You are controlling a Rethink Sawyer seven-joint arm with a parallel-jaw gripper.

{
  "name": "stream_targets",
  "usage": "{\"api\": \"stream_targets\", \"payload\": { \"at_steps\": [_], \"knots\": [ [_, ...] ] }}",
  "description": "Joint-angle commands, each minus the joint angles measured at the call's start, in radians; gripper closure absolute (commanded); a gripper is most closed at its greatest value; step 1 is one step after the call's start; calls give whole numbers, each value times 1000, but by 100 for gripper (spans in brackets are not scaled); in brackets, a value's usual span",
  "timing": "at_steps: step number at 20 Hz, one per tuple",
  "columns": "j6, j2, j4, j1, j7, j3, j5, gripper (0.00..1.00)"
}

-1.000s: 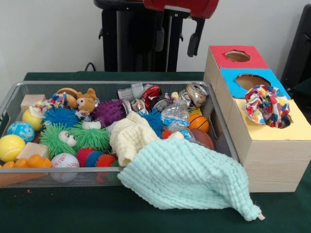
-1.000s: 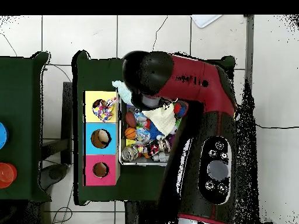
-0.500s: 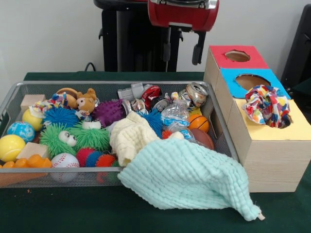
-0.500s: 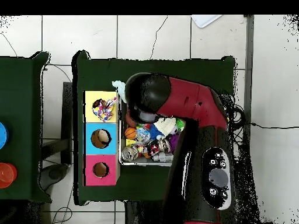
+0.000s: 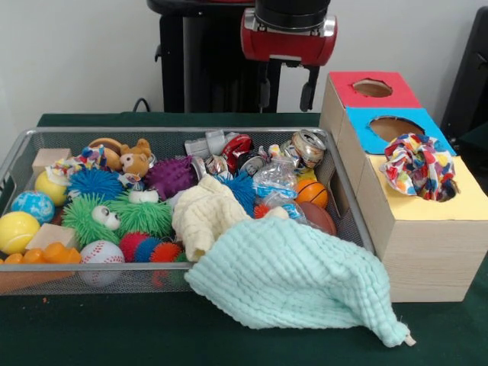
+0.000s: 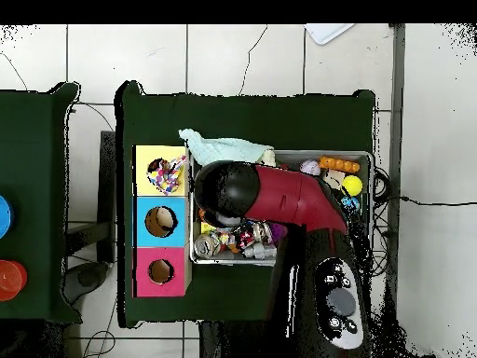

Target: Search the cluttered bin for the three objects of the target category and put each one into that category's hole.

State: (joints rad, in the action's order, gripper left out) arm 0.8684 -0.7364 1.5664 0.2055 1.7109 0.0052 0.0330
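Hanging above the far end of the wire bin point(image 5: 347, 200), the pincer point(image 5: 285, 85) has its two dark fingers point(image 5: 308, 86) spread apart with nothing between them, well clear of the clutter. From overhead, the red and black arm point(image 6: 279, 194) covers most of the bin's middle.

Straight below the pincer sit crushed cans point(image 5: 307, 146) and a crinkled clear plastic wrapper point(image 5: 274, 180); a small basketball point(image 5: 311, 192) lies just beyond them toward the bin's right wall. Lower still, a cream knitted cloth point(image 5: 204, 213) rests on the pile, touching the pale mint towel point(image 5: 293, 276), which spills over the bin's near rim onto the green table point(image 5: 91, 332). Off to the pincer's left are a purple spiky ball point(image 5: 171, 175), a small teddy bear point(image 5: 136, 159), blue and green fuzzy toys point(image 5: 114, 213), a baseball point(image 5: 101, 252) and a yellow ball point(image 5: 17, 231).

To the pincer's right stands the wooden sorting box point(image 5: 415, 252) with red, blue and yellow tops. A multicoloured patterned cloth point(image 5: 418, 165) sits bunched in the yellow section's hole point(image 6: 164, 173), partly sticking out. The blue hole point(image 5: 395, 126) and red hole point(image 5: 372, 88) hold nothing visible.
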Motion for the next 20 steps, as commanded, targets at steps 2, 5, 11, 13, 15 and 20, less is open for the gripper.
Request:
{"api": "stream_targets", "payload": {
  "at_steps": [2, 5, 11, 13, 15, 20],
  "knots": [
    [-92, -5, 219, 70, -183, 105, 139, 0],
    [-151, 23, 231, 90, -155, 131, 164, 0],
    [-284, 109, 214, 100, -70, 188, 188, 0],
    [-302, 132, 197, 92, -42, 194, 192, 0],
    [-324, 157, 183, 84, -19, 194, 200, 0],
    [-338, 193, 155, 65, 9, 192, 202, 0]
  ]
}}
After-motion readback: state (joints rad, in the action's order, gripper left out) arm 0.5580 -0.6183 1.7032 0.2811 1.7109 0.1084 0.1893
